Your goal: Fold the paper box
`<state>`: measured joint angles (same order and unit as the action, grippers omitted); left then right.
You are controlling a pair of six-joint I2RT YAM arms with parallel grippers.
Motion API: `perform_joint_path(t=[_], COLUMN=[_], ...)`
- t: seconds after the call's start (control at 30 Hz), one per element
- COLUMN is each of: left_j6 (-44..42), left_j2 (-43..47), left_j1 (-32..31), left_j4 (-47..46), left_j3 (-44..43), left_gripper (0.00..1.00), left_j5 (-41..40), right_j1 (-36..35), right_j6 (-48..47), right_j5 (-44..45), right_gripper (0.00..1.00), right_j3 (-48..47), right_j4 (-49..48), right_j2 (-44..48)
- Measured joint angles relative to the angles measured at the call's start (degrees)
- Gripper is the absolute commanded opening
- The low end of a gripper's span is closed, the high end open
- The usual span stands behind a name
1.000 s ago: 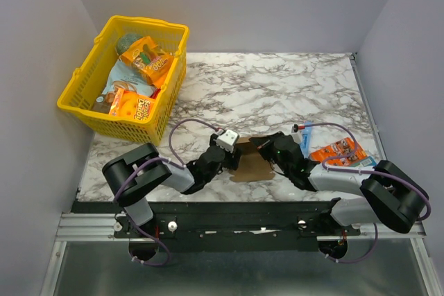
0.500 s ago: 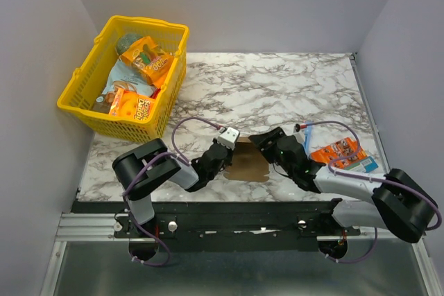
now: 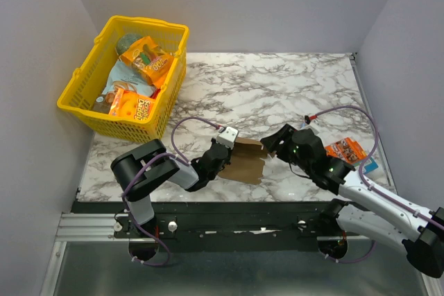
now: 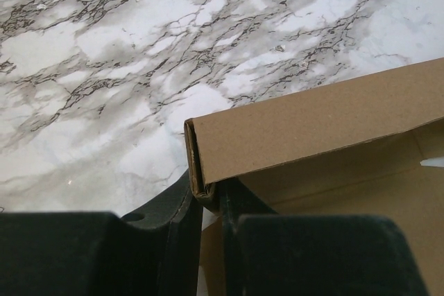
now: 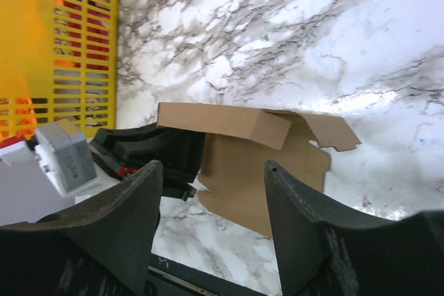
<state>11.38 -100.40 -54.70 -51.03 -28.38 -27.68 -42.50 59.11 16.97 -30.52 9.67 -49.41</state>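
Observation:
The paper box (image 3: 247, 163) is a brown cardboard cut-out lying on the marble table between my two arms. One long flap (image 4: 312, 126) stands folded up along its far side. My left gripper (image 3: 227, 152) is shut on the folded left end of that flap, and the edge (image 4: 198, 181) shows pinched between the dark fingers. My right gripper (image 3: 272, 145) hangs open just right of the box and touches nothing. In the right wrist view the box (image 5: 260, 171) lies ahead of the spread fingers (image 5: 132, 220), with the left gripper's black body (image 5: 156, 150) at the box's left end.
A yellow basket (image 3: 128, 77) full of snack packets stands at the back left, and its mesh wall (image 5: 62, 46) shows in the right wrist view. An orange packet (image 3: 345, 149) and a slim blue packet (image 3: 368, 165) lie on the table behind my right arm.
My left gripper has closed onto the box's left end. My right gripper has opened and drawn back to the right, off the box. The box's far flap now stands raised.

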Motion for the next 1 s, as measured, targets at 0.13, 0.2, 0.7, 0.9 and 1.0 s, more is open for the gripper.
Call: perform_joint_path(t=[0.13, 0.2, 0.7, 0.9, 1.0], left_j6=[0.0, 0.0, -0.4, -0.5, -0.5], left_j2=[0.0, 0.0, 0.0, 0.0, 0.0], left_j1=[-0.2, -0.3, -0.9, -0.9, -1.0], left_j4=[0.0, 0.0, -0.3, -0.3, -0.3], left_j3=[0.0, 0.0, 0.4, 0.4, 0.4], left_gripper=[0.21, 0.22, 0.21, 0.21, 0.21], left_j5=[-0.7, -1.2, -2.8, -3.3, -3.4], right_j1=[2.1, 2.8, 6.2, 6.3, 6.5], right_j6=[-2.0, -2.7, -2.7, -1.7, -0.6], right_j5=[-2.3, -3.2, -10.6, -12.5, -13.2], right_gripper=[0.62, 0.61, 0.57, 0.54, 0.53], right_j3=[-3.0, -3.8, -4.0, -3.8, -2.3], right_j4=[3.3, 4.0, -2.4, -4.8, -7.4], right_j2=[-5.0, -7.8, -15.8, -18.1, -18.1])
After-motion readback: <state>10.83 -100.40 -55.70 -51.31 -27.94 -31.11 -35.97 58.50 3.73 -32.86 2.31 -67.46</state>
